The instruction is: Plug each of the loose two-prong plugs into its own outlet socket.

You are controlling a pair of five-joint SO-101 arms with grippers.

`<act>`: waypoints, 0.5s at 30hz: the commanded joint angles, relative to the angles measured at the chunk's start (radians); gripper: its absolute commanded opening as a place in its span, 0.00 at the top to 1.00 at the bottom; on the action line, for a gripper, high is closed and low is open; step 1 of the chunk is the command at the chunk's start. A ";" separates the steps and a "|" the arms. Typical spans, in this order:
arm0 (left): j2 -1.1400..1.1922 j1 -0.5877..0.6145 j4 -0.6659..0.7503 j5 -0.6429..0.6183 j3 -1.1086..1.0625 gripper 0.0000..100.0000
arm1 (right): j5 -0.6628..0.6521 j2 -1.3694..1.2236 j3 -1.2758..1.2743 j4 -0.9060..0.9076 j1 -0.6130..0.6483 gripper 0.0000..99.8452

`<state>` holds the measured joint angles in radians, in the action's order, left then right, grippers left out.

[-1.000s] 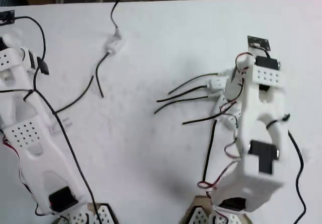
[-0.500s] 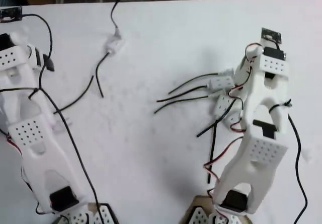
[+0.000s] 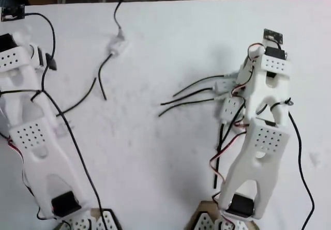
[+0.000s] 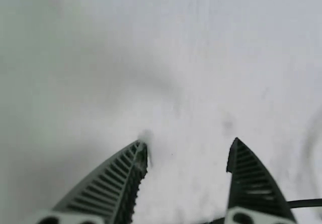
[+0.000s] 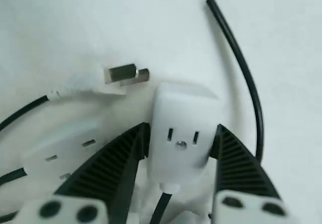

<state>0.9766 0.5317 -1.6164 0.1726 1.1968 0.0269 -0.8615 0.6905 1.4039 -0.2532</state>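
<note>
My right gripper [image 5: 182, 127] is shut on a white outlet socket [image 5: 181, 110]; its fingers press on both sides, and the slotted face points at the camera. A loose white plug [image 5: 121, 75] with two metal prongs lies just beyond that socket, prongs pointing toward it. A second white socket [image 5: 60, 153] lies beside the held one. In the high view these sockets [image 3: 225, 85] sit under the right arm's head [image 3: 271, 67], with black cords fanning out to the left. My left gripper [image 4: 186, 148] hangs open over bare table at the far left.
A white connector piece [image 3: 117, 46] with black cords at both ends lies near the far edge, left of centre. A loose black cord [image 5: 241, 68] curves past the held socket. The left arm [image 3: 31, 132] stretches along the left edge. The white table [image 3: 155, 147] is bare in the middle.
The right arm has stretched forward and lowered over the sockets, and the black cords near it have shifted. The left arm's head moved slightly toward the far edge.
</note>
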 commanded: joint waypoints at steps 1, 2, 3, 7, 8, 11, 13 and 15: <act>-0.090 -0.015 0.015 -0.008 0.006 0.75 | 0.005 -0.002 0.078 0.087 0.001 0.82; -0.090 -0.015 0.015 -0.008 0.005 0.75 | 0.005 -0.004 0.097 0.113 0.001 0.82; -0.090 -0.015 0.014 -0.008 0.005 0.75 | 0.005 -0.004 0.114 0.137 0.005 0.83; -0.093 -0.015 0.006 -0.008 0.006 0.75 | 0.003 0.005 0.213 0.232 0.004 0.90; -0.097 -0.015 0.006 -0.008 0.006 0.75 | 0.003 0.005 0.261 0.263 0.002 0.92; -0.104 -0.028 -0.025 -0.008 0.014 0.75 | -0.002 0.007 0.393 0.318 0.001 0.93; -0.101 -0.044 -0.083 -0.006 0.055 0.75 | -0.003 0.019 0.442 0.318 -0.001 0.93; -0.101 -0.058 -0.160 -0.003 0.109 0.75 | -0.005 0.058 0.451 0.318 0.001 0.93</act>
<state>0.9766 0.5132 -1.6640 0.1726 1.2075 0.0253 -0.8830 1.0771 1.7093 -0.2547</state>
